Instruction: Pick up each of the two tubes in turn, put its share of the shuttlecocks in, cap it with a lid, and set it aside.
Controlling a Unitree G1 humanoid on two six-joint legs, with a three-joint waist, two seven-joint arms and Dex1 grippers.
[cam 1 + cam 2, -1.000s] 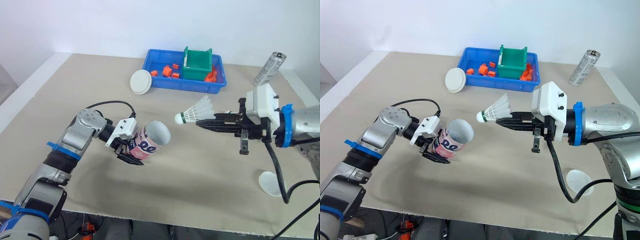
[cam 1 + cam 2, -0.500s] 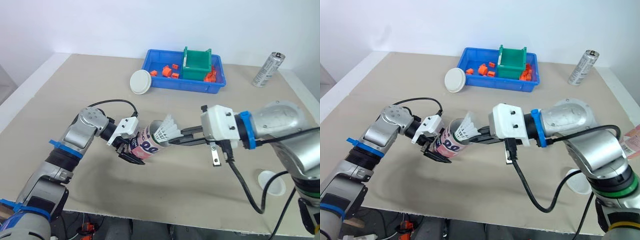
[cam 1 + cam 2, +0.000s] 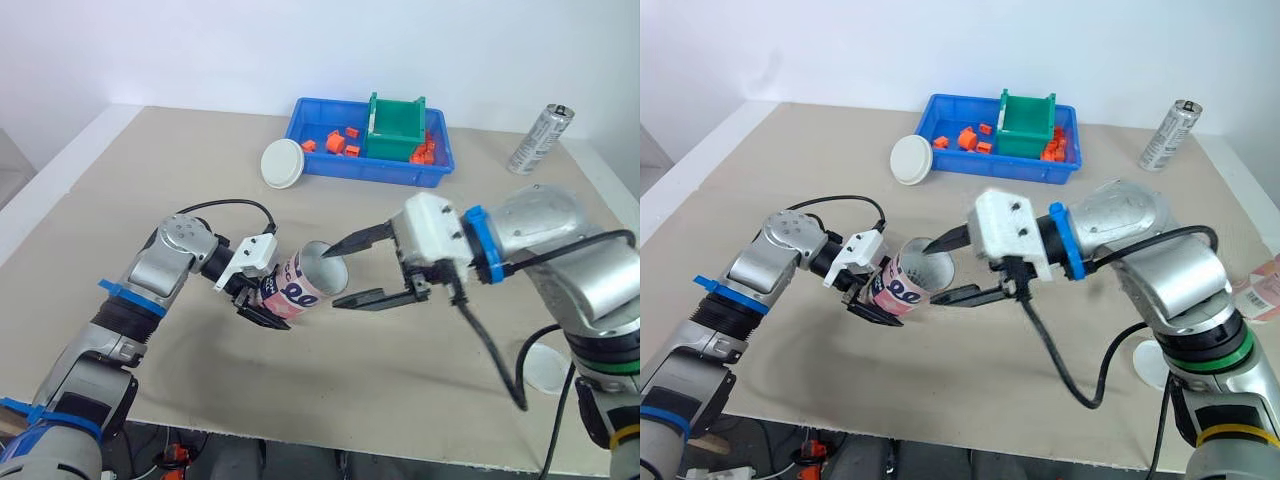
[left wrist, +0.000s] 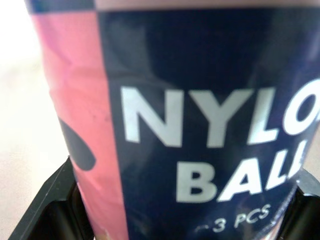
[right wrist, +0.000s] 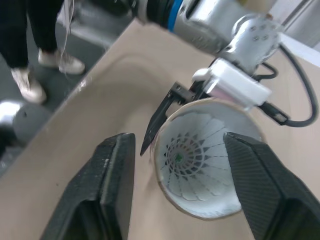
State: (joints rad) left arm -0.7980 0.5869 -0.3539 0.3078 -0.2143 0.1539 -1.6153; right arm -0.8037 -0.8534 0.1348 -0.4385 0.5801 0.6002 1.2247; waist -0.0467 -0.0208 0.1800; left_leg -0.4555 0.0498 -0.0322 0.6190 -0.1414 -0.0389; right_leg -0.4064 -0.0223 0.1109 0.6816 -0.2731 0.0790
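A pink and navy tube (image 3: 296, 288) hangs tilted above the table, its open mouth turned to the right. My left gripper (image 3: 254, 300) is shut on its lower half; the left wrist view has the label (image 4: 200, 125) pressed between both fingers. My right gripper (image 3: 334, 273) stands open right at the mouth, one finger above the rim and one below. In the right wrist view a white shuttlecock (image 5: 192, 161) sits down inside the tube, clear of both fingers (image 5: 116, 165).
At the back, a blue tray (image 3: 340, 166) holds a green bin (image 3: 395, 125) and orange parts. A white lid (image 3: 282, 162) lies to its left and another lid (image 3: 1145, 362) at the front right. A silver can (image 3: 538, 138) stands back right. A pink-labelled tube (image 3: 1260, 290) lies at the right edge.
My right gripper carried the shuttlecock leftward from mid-air to the tube's mouth, pushed it in and opened. The shuttlecock now sits inside the tube. The left arm stayed put.
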